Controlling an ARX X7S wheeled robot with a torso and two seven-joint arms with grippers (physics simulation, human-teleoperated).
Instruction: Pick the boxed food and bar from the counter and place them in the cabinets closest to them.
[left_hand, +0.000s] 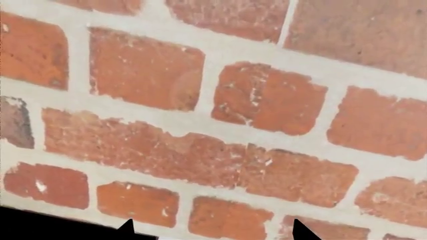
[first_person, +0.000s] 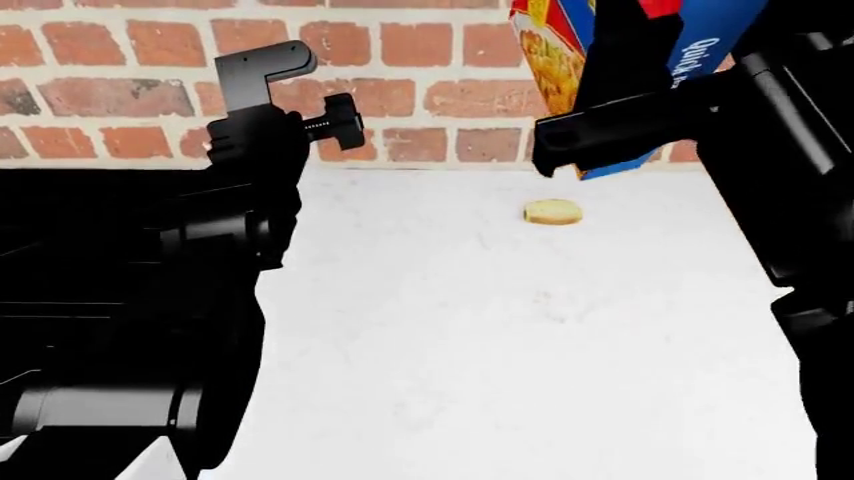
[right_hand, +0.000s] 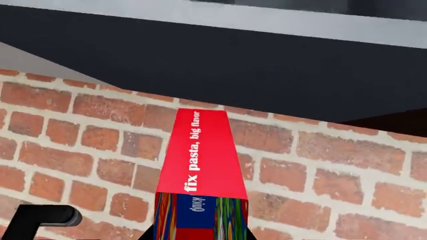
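Note:
My right gripper (first_person: 603, 140) is shut on the boxed food (first_person: 550, 48) and holds it up in the air above the white counter (first_person: 534, 350), close to the brick wall. In the right wrist view the box's red top (right_hand: 201, 155) points up toward the dark underside of a wall cabinet (right_hand: 267, 65), with the gripper (right_hand: 200, 236) round its lower part. My left gripper (left_hand: 211, 231) faces the brick wall, fingertips (left_hand: 127, 228) apart with nothing between them. In the head view the left arm (first_person: 254, 150) is raised at the left. The bar is out of view.
A small round tan-yellow lump (first_person: 553, 211) lies on the counter near the wall, below the lifted box. The red brick wall (first_person: 427, 100) runs along the back. A pale grey cabinet front (right_hand: 167, 12) sits above the dark underside.

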